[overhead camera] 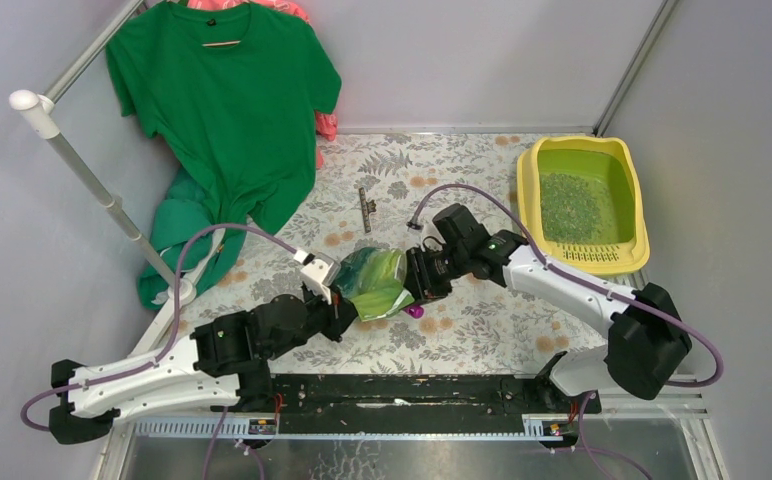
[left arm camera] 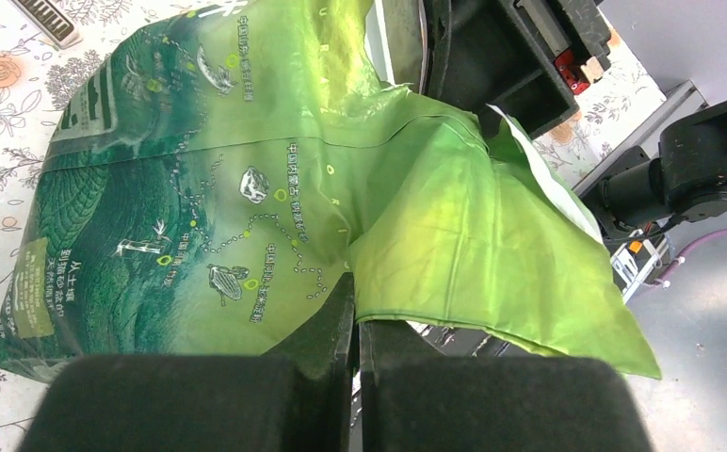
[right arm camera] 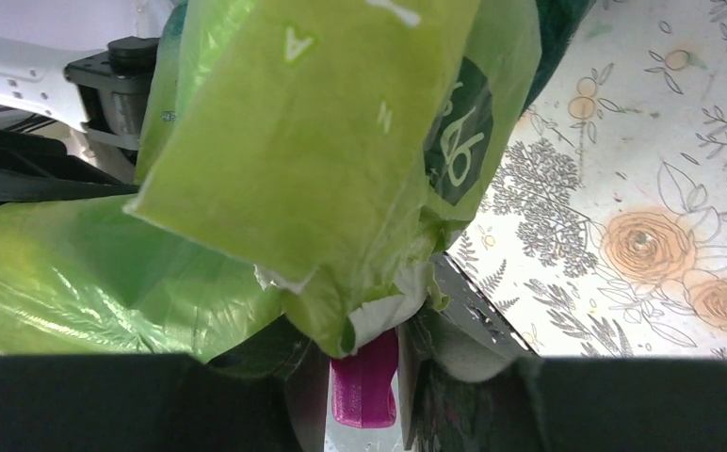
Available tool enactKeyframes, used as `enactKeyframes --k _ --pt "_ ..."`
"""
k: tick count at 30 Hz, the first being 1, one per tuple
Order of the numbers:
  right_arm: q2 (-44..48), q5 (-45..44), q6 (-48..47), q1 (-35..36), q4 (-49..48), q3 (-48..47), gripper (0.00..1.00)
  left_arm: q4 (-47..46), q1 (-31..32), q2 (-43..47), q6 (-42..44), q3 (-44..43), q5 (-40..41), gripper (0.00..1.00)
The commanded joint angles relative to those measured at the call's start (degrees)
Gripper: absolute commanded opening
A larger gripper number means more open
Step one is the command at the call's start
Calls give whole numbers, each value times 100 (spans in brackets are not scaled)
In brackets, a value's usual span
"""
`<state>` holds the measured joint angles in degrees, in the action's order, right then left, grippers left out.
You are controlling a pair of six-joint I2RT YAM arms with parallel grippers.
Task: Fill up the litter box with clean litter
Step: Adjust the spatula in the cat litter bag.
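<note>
**Ana:** Where is the litter box?

**Ben:** The litter box sits at the far right corner of the table, well apart from both arms. The clean litter lies inside it as a grainy green patch over the middle of the floor. Bare plastic shows around the patch, near the walls.

**Ana:** And the arms?

**Ben:** They meet near the middle of the table, with the green bag between them. The left fingers reach it from the left and the right fingers from the right.

**Ana:** How do the left fingers stand?

**Ben:** In the left wrist view, the left fingers are pressed together on a fold of the green bag, where its pale flap begins. The bag's printed side faces that camera.

**Ana:** And the right ones?

**Ben:** The right fingers are partly closed and pinch the purple scoop. The torn edge of the green bag hangs over it. From above, only a tip of the purple scoop shows under the bag.

**Ana:** Does the bag rest on the table?

**Ben:** That cannot be told.

**Ana:** Anything else?

**Ben:** A green T-shirt hangs at the far left. A small dark strip lies on the table beyond the bag.
</note>
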<state>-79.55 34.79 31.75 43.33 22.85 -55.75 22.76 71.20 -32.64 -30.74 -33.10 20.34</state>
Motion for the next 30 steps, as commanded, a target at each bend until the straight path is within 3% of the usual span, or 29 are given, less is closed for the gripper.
enactKeyframes --k 1,12,21,30 --pt "-140 696 162 19 -1334 -25 0 -775 70 215 -87 -283 -263 0" --pt "775 1812 785 21 -1964 660 0 -547 70 557 -724 89 -264 1" --pt "2206 1119 1080 -102 -1784 1138 0 108 70 814 -1240 -198 511 1" --pt "2704 1069 1411 -117 -2594 1943 0 687 70 691 -1180 -1030 661 1"
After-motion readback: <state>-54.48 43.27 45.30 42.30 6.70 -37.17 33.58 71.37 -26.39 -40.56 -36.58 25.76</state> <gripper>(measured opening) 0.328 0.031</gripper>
